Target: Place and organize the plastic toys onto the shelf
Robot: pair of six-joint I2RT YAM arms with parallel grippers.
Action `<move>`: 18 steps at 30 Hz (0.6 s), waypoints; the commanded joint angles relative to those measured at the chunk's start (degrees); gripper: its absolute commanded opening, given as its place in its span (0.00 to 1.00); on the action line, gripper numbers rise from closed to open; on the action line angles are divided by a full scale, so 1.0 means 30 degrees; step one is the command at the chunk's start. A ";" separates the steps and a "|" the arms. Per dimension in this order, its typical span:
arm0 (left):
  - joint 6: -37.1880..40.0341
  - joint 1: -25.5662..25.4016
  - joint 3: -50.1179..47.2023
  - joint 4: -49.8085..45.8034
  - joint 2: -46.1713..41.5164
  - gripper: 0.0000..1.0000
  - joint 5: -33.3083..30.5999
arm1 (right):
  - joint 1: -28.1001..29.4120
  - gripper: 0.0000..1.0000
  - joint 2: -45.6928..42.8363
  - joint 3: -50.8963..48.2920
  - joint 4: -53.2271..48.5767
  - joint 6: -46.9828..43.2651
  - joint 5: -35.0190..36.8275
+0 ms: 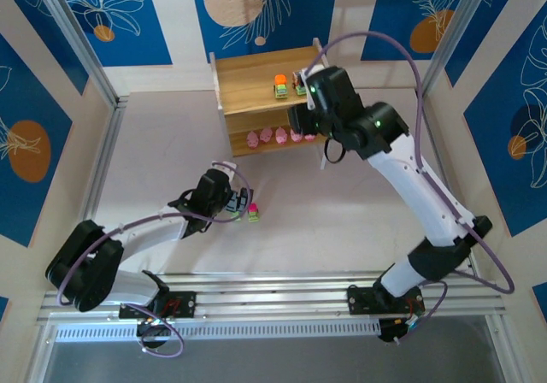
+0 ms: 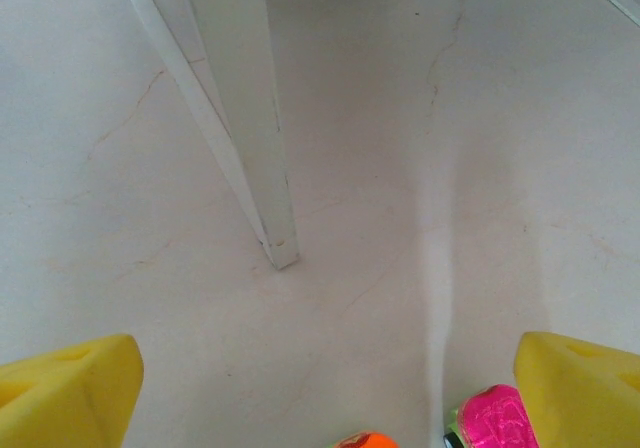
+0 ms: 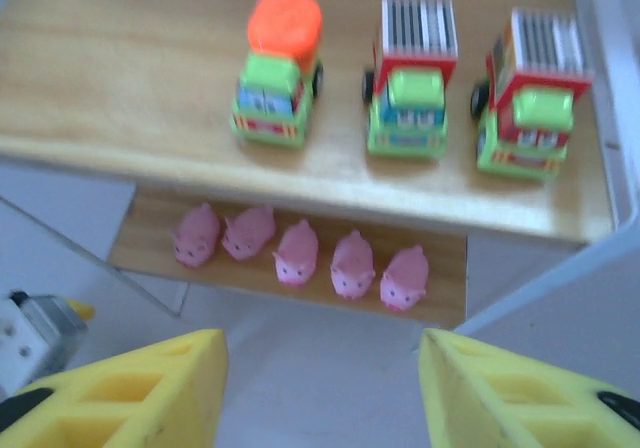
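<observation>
The shelf (image 1: 256, 71) stands at the back of the table. Three green toy cars sit on its top tier: one with an orange top (image 3: 278, 68) and two with grey striped tops (image 3: 412, 88) (image 3: 530, 93). Several pink pig toys (image 3: 297, 252) line the lower tier (image 3: 440, 258). My right gripper (image 3: 320, 368) hovers in front of the shelf, open and holding nothing. My left gripper (image 2: 330, 378) is open low over the table. A magenta-topped car (image 2: 497, 420) stands beside its right finger (image 2: 585, 378). An orange-topped car (image 2: 365, 440) peeks in between the fingers, and neither car is gripped.
A white shelf leg (image 2: 245, 138) slants down to the table ahead of the left gripper. Metal rails (image 1: 273, 285) run along the near edge by the arm bases. Blue patterned wall panels (image 1: 34, 144) close in the sides and back.
</observation>
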 commanded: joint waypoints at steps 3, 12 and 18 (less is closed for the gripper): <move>0.0648 -0.0915 -0.0800 0.0942 -0.1113 1.00 -0.1079 | -0.0463 0.59 -0.2967 -0.5531 0.2990 0.0777 -0.1215; -0.0137 -0.3047 -0.1110 -0.0243 -0.2453 1.00 -0.4830 | -0.0581 0.70 -0.5585 -1.4147 0.7104 0.2077 -0.2284; -0.4101 -0.4228 -0.0479 -0.3996 -0.3095 0.95 -0.6907 | -0.0673 0.70 -0.5591 -1.7587 0.9962 0.2554 -0.2420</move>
